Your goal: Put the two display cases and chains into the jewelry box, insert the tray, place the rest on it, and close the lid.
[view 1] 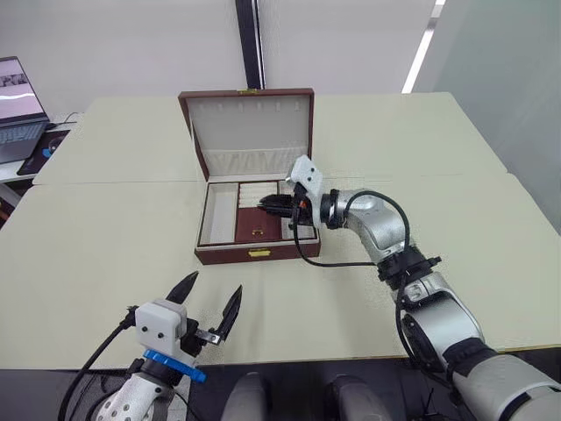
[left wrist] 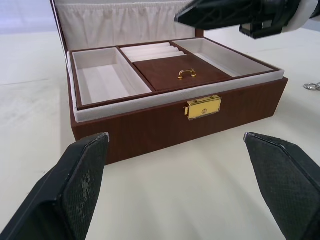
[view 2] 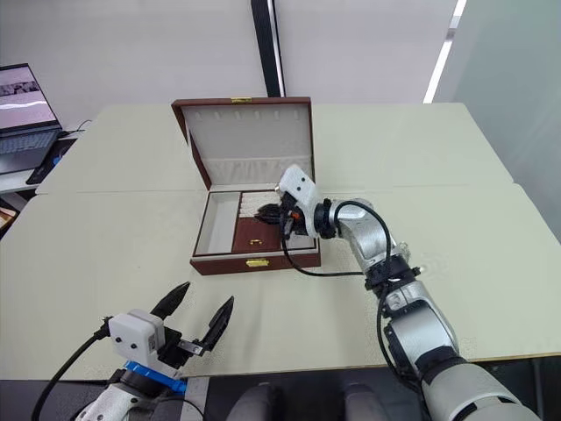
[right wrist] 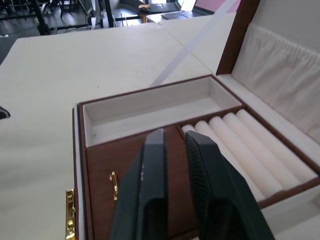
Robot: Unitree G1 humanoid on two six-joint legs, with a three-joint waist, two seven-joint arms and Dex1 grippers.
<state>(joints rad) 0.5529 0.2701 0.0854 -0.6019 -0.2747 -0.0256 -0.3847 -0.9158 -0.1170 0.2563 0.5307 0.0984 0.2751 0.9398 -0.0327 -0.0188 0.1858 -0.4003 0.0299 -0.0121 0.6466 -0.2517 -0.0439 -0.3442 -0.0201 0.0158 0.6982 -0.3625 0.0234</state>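
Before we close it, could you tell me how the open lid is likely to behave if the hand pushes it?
The lid stands upright on the jewelry box's rear edge, so it should probably swing down stiffly rather than flex. Once past vertical it may drop quickly. The box could slide on the smooth table.

My two arms, one low and near, one stretched forward.

My left gripper (view 1: pixel 209 303) sits low and close in front of me, wrist raised, black fingers (left wrist: pixel 75 185) spread wide apart. My right arm bends at the elbow and reaches forward and leftward, my right gripper (view 2: pixel 273 213) pointing left, its fingers (right wrist: pixel 150 190) nearly together, a narrow gap between them.
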